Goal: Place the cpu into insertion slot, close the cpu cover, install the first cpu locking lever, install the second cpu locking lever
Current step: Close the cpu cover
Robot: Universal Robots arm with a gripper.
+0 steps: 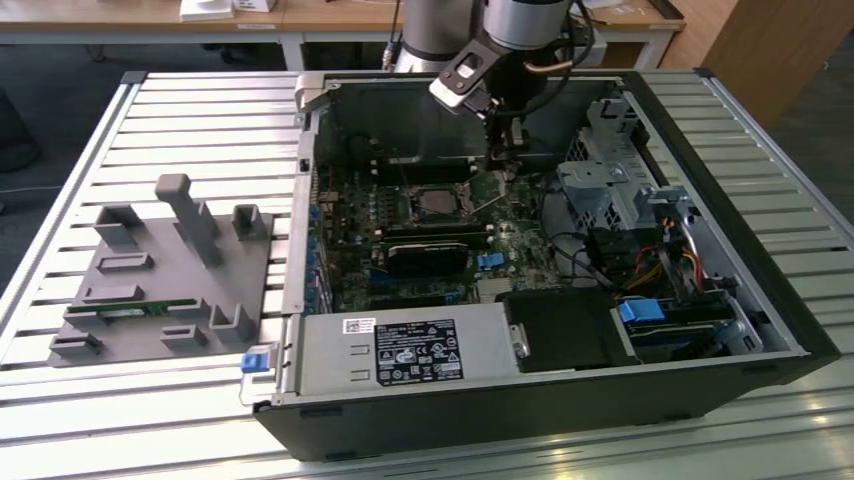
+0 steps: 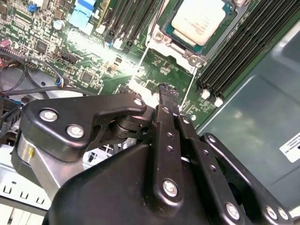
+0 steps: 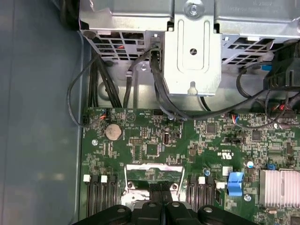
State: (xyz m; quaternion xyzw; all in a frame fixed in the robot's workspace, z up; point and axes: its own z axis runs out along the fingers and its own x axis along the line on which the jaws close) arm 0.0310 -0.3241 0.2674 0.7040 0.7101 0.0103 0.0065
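- The gripper [image 1: 501, 172] hangs inside the open case [image 1: 767, 310], fingers [image 2: 164, 101] clenched together with nothing seen between them.
- The cpu [image 2: 199, 18] lies silvery top up in the slot [image 1: 434, 205] on the green board, near the fingertips; the cover [image 2: 158, 35] stands open.
- Long black memory slots [image 2: 243, 51] flank the slot on both sides (tight quarters).
- Past the board's edge, a metal drive cage [image 3: 192, 47] drops black cables [image 3: 159, 89] onto the board.
- A power supply [image 1: 400, 350] fills the case's near side.
- A grey fixture [image 1: 160, 270] sits on the table [image 1: 160, 110], at the exterior view's left, well apart.
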